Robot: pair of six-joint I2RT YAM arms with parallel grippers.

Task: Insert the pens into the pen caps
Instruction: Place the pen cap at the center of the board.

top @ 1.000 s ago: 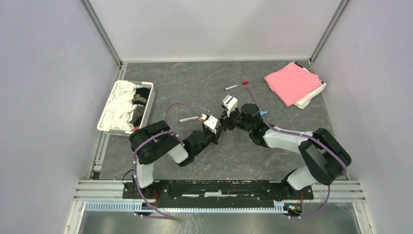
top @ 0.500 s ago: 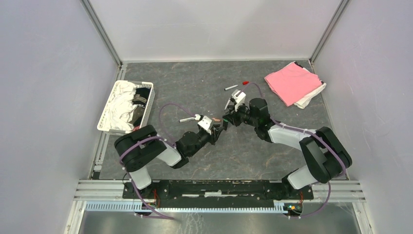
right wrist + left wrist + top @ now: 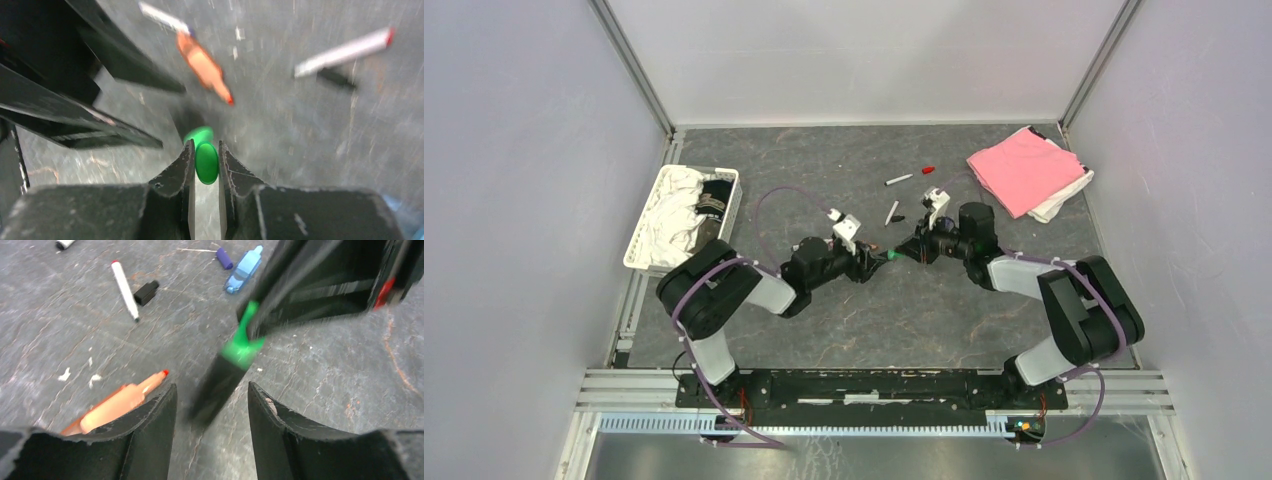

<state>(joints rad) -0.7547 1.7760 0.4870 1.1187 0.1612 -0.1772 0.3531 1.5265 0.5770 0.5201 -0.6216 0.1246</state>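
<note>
My right gripper (image 3: 206,150) is shut on a green pen cap (image 3: 206,162). The chunky black-and-green marker (image 3: 225,375) sticks out from that cap and reaches in between the fingertips (image 3: 167,392) of my left gripper (image 3: 210,390), which is open and not touching it. In the top view the two grippers meet at mid-table, with the marker's green part (image 3: 892,255) showing between them. An orange marker (image 3: 120,402) lies on the table just left of my left fingers. Farther off lie a thin white pen (image 3: 124,290), a black cap (image 3: 146,292), a blue marker (image 3: 243,270) and a purple cap (image 3: 224,257).
Another white pen (image 3: 898,180) and a red cap (image 3: 928,170) lie farther back. A pink cloth (image 3: 1024,168) lies folded at the back right. A white basket (image 3: 646,235) of cloth stands at the left.
My left gripper has opened. The right gripper, still shut on the green cap, has shifted to the right with its arm.
</note>
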